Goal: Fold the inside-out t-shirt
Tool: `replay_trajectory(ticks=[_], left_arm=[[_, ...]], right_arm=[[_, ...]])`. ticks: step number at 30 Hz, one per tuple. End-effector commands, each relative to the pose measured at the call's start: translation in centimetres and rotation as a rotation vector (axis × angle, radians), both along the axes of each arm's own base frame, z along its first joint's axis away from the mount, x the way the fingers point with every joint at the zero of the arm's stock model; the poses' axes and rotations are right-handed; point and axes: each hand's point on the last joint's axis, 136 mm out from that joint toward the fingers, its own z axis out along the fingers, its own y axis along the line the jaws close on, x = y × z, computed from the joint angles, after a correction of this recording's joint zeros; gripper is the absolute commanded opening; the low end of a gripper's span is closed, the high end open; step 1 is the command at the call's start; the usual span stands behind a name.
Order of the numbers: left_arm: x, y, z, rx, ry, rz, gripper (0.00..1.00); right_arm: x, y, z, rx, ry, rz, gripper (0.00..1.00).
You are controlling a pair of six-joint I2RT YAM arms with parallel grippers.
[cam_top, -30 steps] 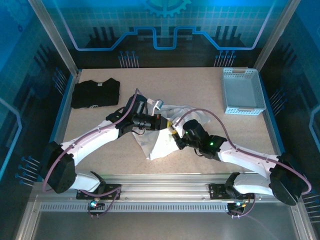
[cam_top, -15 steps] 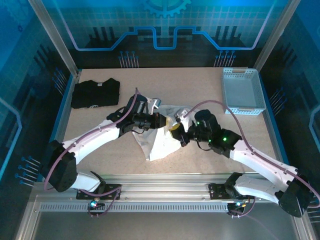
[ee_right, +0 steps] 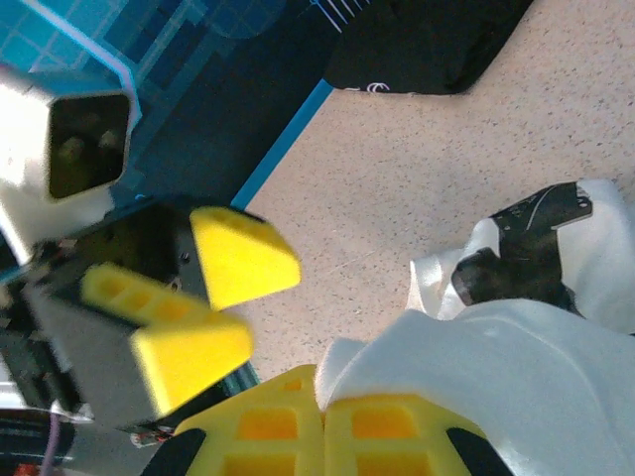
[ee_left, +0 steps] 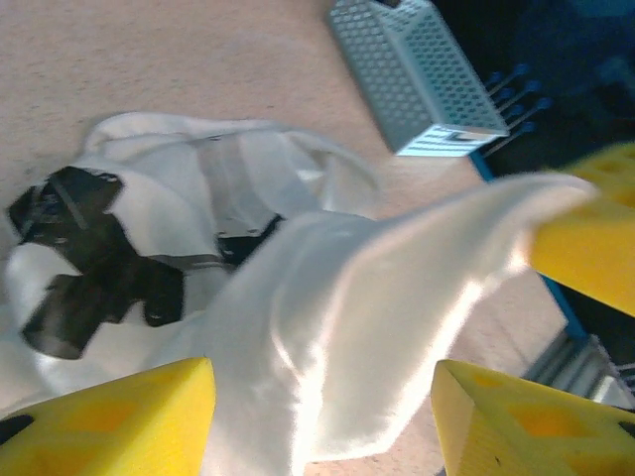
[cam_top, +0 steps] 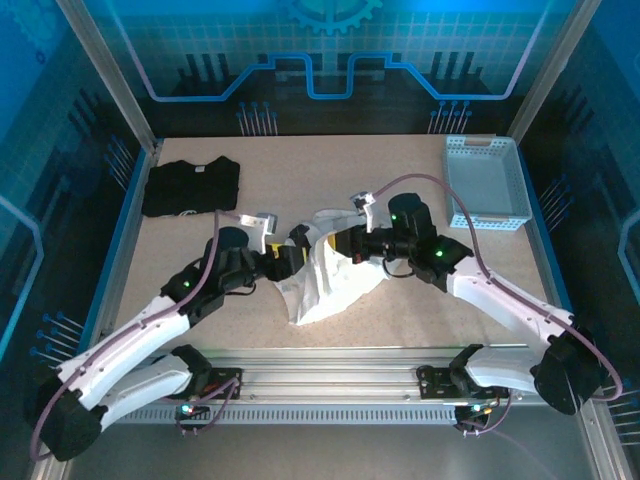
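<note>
Our right tool (ee_right: 321,402) has its two yellow fingers pressed together on a fold of the inside-out t-shirt (cam_top: 325,280). In the right wrist view we see the white cloth coming out from between them. The pinched part is drawn up into a peak above the rest of the garment. In the left wrist view that peak runs across to one yellow finger of the right tool.

Our left tool (cam_top: 292,255) has its jaws standing apart and grips nothing. From its own camera we see a yellow finger (ee_left: 119,421) on either side of the raised cloth, with the fabric passing between them unclamped. From the right wrist we see both of its fingers spread, with bare tabletop (cam_top: 400,160) behind the gap. The two tools face each other just beside one another, over the far part of the shirt.

We find the shirt crumpled near the middle of the tabletop, somewhat closer to the near edge than to the far one. Its lower part hangs in folds from our right tool toward the near edge. Dark markings (ee_left: 89,248) show on the white fabric on the part lying on the tabletop.

We also see a black folded t-shirt (cam_top: 190,185) in the far left corner, well apart from the white one. A pale perforated basket (cam_top: 487,182) sits in the far right corner, against the right edge.
</note>
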Motion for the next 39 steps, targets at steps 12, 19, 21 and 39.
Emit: replay_trajectory(ticks=[12, 19, 21, 39], left_arm=[[3.2, -7.6, -0.6, -0.066, -0.040, -0.137, 0.39], [2.1, -7.0, 1.6, -0.232, -0.084, -0.301, 0.00], [1.6, -6.0, 1.8, -0.268, -0.081, -0.320, 0.00], [0.0, -4.0, 2.2, -0.266, -0.093, -0.342, 0.00]], right_arm=[[1.5, -0.1, 3.4, 0.169, 0.102, -0.054, 0.00], [3.3, -6.6, 0.5, -0.076, 0.052, -0.284, 0.25], [3.3, -8.4, -0.5, -0.223, -0.025, -0.317, 0.33], [0.5, -4.3, -7.1, -0.560, -0.248, -0.081, 0.55]])
